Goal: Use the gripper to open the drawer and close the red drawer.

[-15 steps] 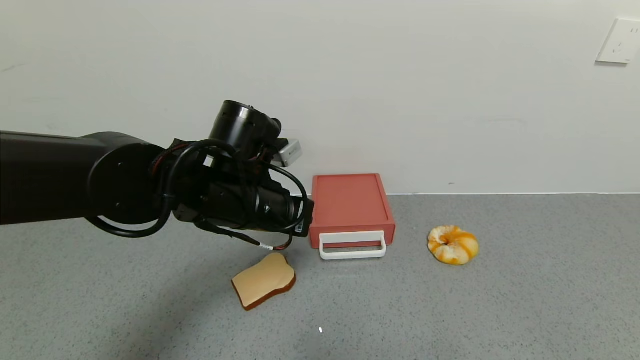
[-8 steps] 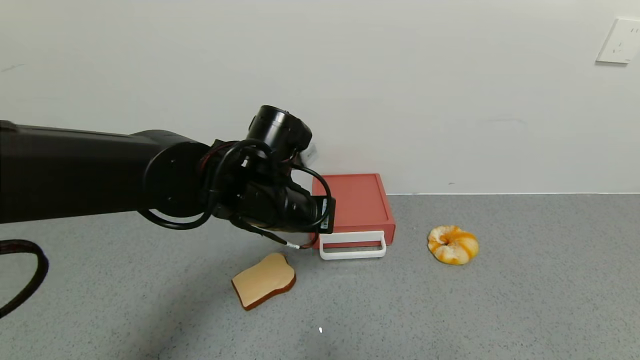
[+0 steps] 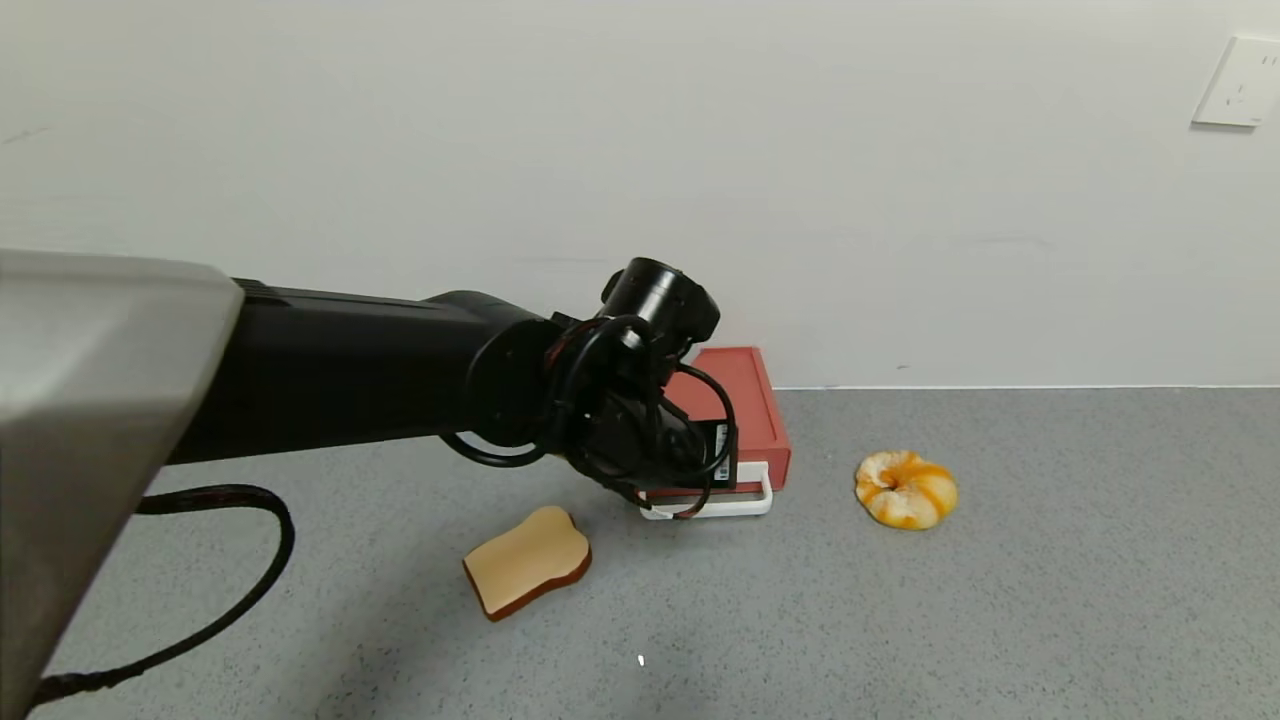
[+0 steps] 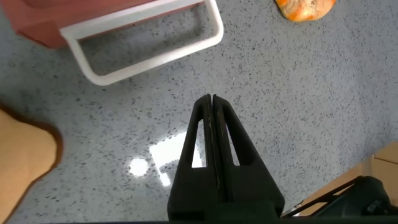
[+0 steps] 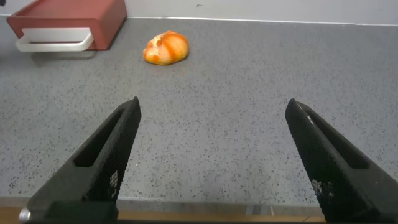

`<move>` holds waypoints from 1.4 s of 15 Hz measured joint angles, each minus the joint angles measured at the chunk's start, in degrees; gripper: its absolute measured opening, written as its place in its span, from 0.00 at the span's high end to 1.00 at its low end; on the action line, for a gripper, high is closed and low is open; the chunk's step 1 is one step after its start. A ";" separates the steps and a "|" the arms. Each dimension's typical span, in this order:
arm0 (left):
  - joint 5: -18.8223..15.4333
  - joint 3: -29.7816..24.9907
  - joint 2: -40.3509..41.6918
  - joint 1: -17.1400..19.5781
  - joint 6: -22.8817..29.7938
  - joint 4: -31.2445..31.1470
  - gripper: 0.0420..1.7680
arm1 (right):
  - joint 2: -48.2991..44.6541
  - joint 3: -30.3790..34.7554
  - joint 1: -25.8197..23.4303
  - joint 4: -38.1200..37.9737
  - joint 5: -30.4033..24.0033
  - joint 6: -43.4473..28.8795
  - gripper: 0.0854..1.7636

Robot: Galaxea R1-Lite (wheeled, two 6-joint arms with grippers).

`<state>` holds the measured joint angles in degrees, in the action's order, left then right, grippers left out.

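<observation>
salmon-red drawer point(image 3: 738, 400) is closed; left gripper point(image 4: 212, 102) hovers near its white handle point(image 4: 146, 46), fingers pressed together, holding nothing.

Head camera looks down the table; both wrist cameras, lower, share the drawer point(image 3: 765, 420) point(image 4: 37, 25) point(image 5: 68, 18).

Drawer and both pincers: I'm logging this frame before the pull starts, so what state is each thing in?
drawer: shut, tray pushed in
white loop handle: free, nothing hooked in it
left pincer: fingers shut together, over the counter just short of the handle, holding nothing
right pincer: open, empty, parked away from the drawer
bread slice: lying flat
</observation>
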<state>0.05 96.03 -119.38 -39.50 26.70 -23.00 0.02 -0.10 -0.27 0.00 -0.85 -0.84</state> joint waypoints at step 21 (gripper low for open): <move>2.78 12.41 -16.94 -2.58 2.77 6.33 0.96 | 0.00 0.00 0.00 0.00 0.00 -0.01 0.03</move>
<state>2.83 108.44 -136.33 -42.08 29.46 -16.68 0.02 -0.10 -0.27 0.00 -0.85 -0.85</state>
